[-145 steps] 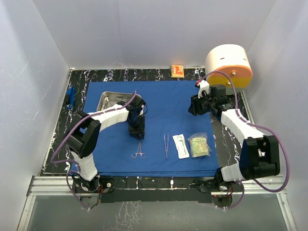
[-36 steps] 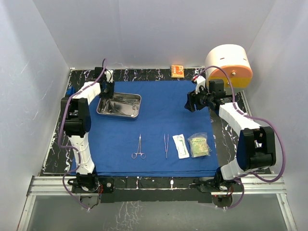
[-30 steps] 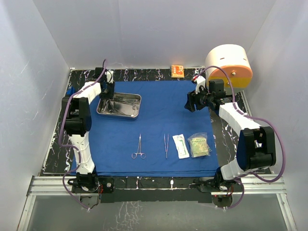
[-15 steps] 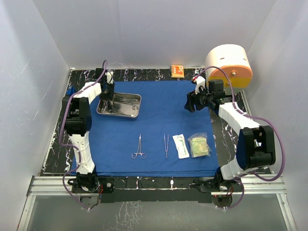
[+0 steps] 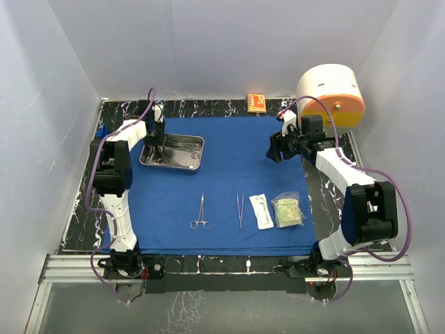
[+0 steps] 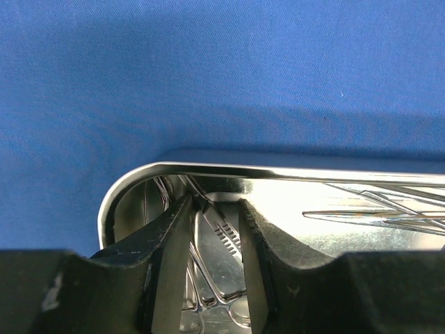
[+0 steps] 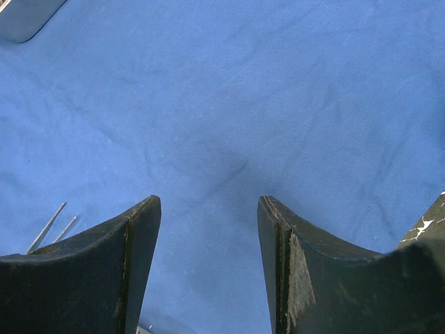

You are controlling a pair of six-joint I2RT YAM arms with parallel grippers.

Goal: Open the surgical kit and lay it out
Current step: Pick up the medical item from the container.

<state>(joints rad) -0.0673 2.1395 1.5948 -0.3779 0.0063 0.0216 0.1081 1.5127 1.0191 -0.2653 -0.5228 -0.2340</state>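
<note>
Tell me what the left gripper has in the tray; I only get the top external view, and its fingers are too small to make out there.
Observer: The left gripper straddles a slim instrument with serrations, in a corner of the steel tray.
Operator: Clamped?
Observer: Not that I can see; a gap shows beside the instrument on one side.
Operator: And the other arm?
Observer: The right gripper is open over bare blue cloth, nothing between its fingers.
</note>
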